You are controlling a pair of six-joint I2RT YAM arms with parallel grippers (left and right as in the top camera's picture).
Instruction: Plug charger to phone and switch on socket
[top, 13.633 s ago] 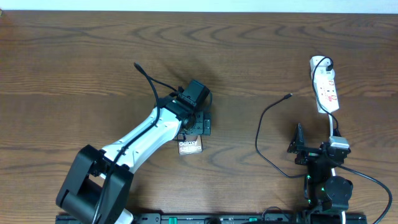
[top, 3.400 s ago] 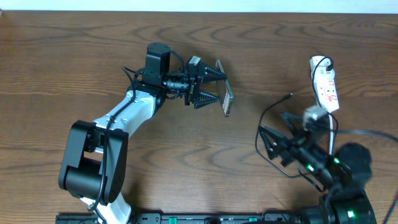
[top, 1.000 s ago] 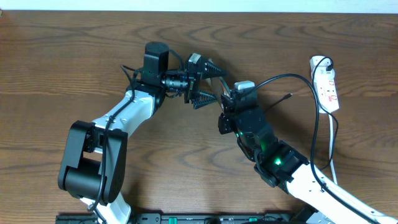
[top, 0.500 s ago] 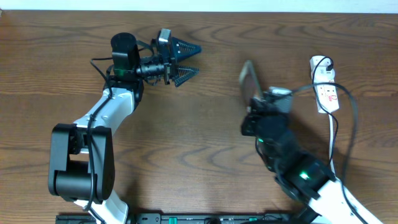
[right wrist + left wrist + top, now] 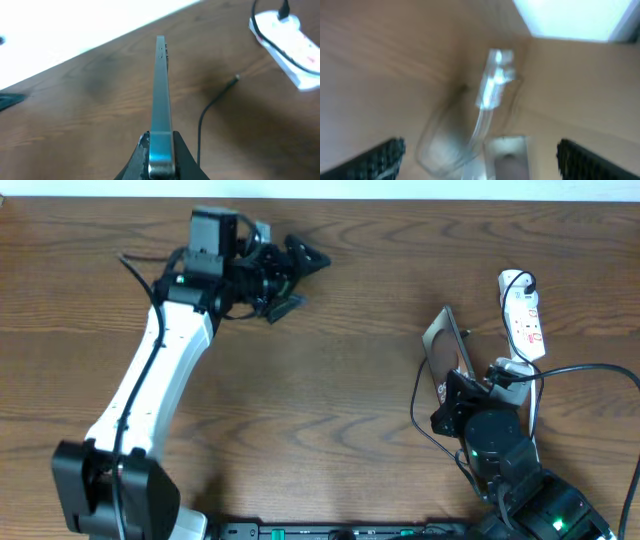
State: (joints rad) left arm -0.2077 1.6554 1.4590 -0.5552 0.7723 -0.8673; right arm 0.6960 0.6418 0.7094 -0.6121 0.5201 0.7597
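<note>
Nearest me, the right gripper [image 5: 160, 152] is pinching the phone [image 5: 161, 90] by one end and holding it on edge over the table [image 5: 330, 400]. Just beyond, the charger [image 5: 202, 117] cable's free end is lying loose on the wood, touching neither the phone nor the socket [image 5: 285, 42], which is sitting farther off to the right. Across the table, the left gripper [image 5: 300, 280] is hovering with its fingers spread, gripping nothing. Its own camera is giving me mostly blur.
</note>
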